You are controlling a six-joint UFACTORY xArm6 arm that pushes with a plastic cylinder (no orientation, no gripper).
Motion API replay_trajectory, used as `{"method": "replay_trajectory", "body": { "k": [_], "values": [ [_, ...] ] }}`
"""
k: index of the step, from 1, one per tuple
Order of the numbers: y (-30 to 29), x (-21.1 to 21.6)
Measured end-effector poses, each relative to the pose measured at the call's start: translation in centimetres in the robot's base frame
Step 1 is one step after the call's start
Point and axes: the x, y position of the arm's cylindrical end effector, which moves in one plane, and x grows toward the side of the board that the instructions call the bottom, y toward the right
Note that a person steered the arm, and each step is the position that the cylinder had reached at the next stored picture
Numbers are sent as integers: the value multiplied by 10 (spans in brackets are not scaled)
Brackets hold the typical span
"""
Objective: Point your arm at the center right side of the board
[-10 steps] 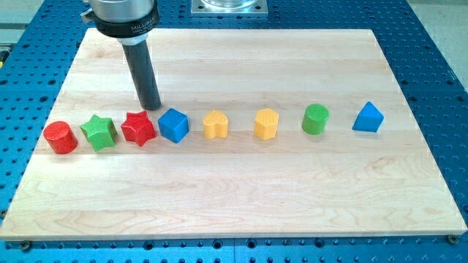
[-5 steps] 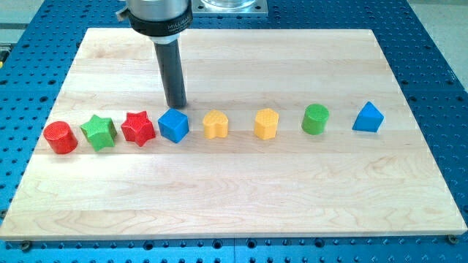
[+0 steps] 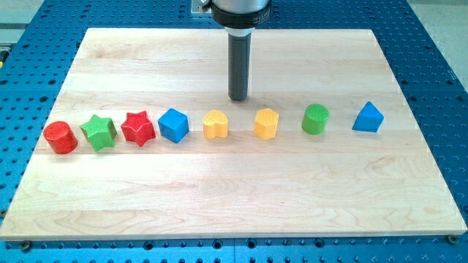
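My tip (image 3: 238,98) stands upright on the wooden board (image 3: 351,190), a straight dark rod with its lower end near the board's middle, toward the view's top. The board is a pale, light-grained rectangle lying flat, and my tip is well apart from its right edge at mid-height.

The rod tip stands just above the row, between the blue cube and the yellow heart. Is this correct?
Not quite. In the camera view my tip stands above the row, but between the yellow heart and the other yellow block, not beside the blue cube.
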Motion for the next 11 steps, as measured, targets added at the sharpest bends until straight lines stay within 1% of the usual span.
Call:
{"method": "replay_trajectory", "body": {
  "k": [7, 8, 10, 11],
  "values": [
    [11, -7],
    [15, -30],
    [17, -45],
    [37, -44]
  ]
}}
